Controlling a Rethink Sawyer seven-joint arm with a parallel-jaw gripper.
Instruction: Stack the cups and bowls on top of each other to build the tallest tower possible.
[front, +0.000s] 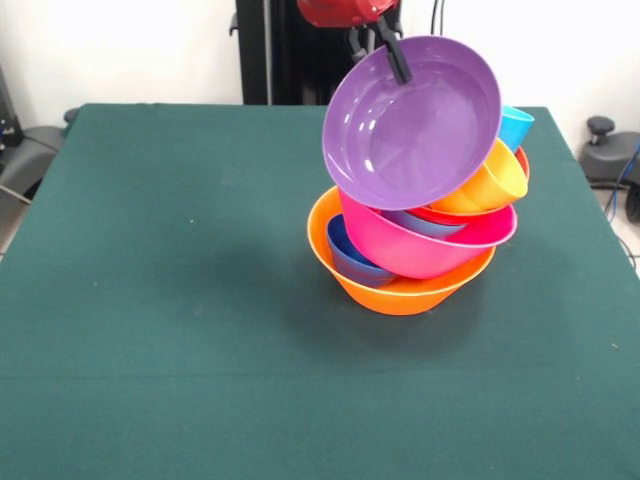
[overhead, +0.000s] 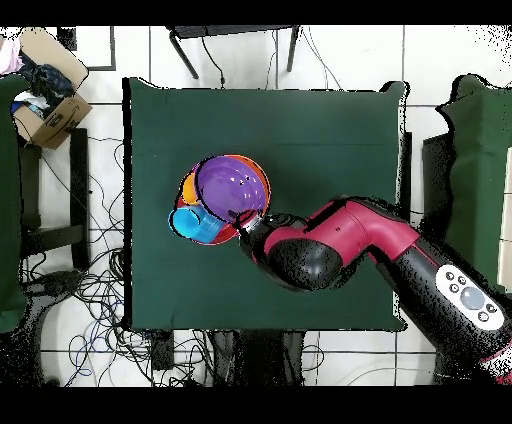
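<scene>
The tower stands right of centre on the green table. The large orange bowl (front: 400, 292) is its base, with the small dark blue bowl (front: 352, 258) and the large pink bowl (front: 420, 250) nested in it. Above them lie the red-orange bowl (front: 445, 214), the orange cup (front: 490, 182) on its side and the light blue cup (front: 514, 127). The wide purple bowl (front: 420, 125) is on top, tipped steeply with its inside facing the camera. My gripper (front: 397, 62) is open at its upper rim. In the overhead view the gripper (overhead: 243, 218) is at the purple bowl's (overhead: 232, 185) edge. The yellow cup and the teal bowl are hidden.
The green table (front: 150, 300) stretches wide to the left of the tower. The robot's pedestal (front: 270, 50) stands behind its far edge. In the overhead view a cardboard box (overhead: 50, 105) sits off the table and cables lie on the floor.
</scene>
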